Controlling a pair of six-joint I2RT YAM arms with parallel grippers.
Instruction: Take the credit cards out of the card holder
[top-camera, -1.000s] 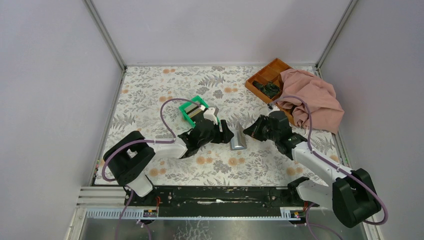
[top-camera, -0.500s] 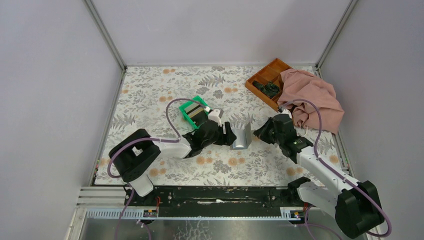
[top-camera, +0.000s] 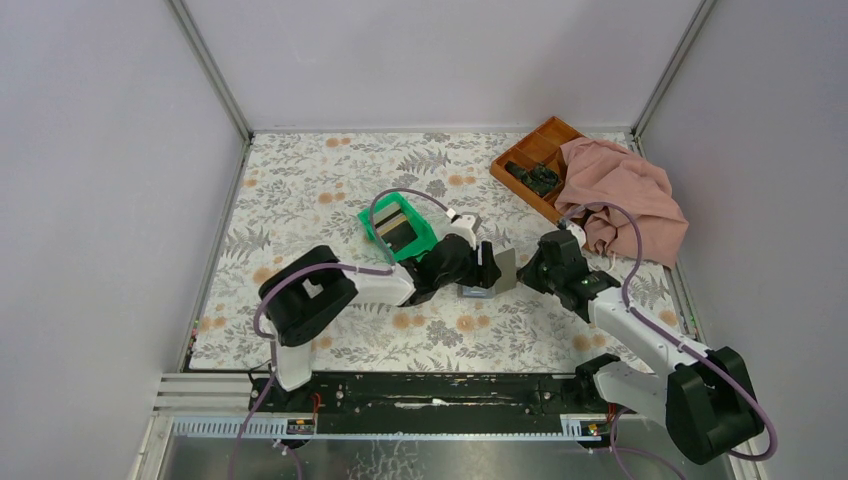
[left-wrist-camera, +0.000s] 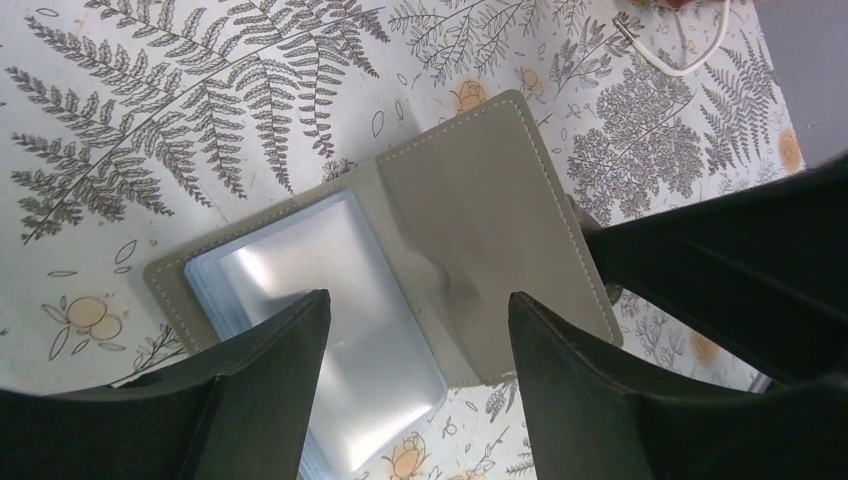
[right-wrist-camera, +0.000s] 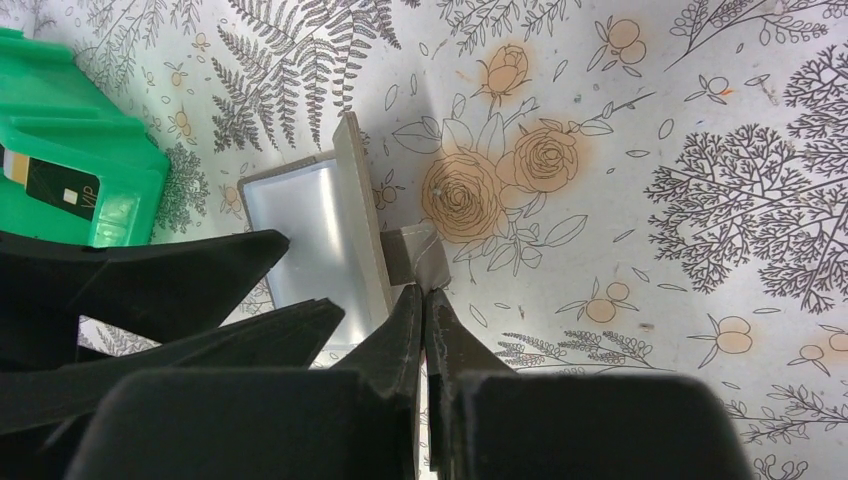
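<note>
The left end effector (left-wrist-camera: 417, 305) has slid right off the green bin (top-camera: 400, 228) and hangs wide open over the card holder (left-wrist-camera: 480, 190), just right of it. The right end effector (right-wrist-camera: 425, 295) pinches the holder's lifted flap. The bin holds a card (right-wrist-camera: 50, 185).

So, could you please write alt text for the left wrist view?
An open card holder sits on a floral tablecloth, framed by the open left gripper, its clear pocket showing; the right gripper pinches its right edge.

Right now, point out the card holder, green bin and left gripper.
card holder (left-wrist-camera: 490, 220), left wrist view, plain flap.
green bin (right-wrist-camera: 60, 125), right wrist view, green wall.
left gripper (left-wrist-camera: 415, 310), left wrist view, midway between fingertips.
</note>
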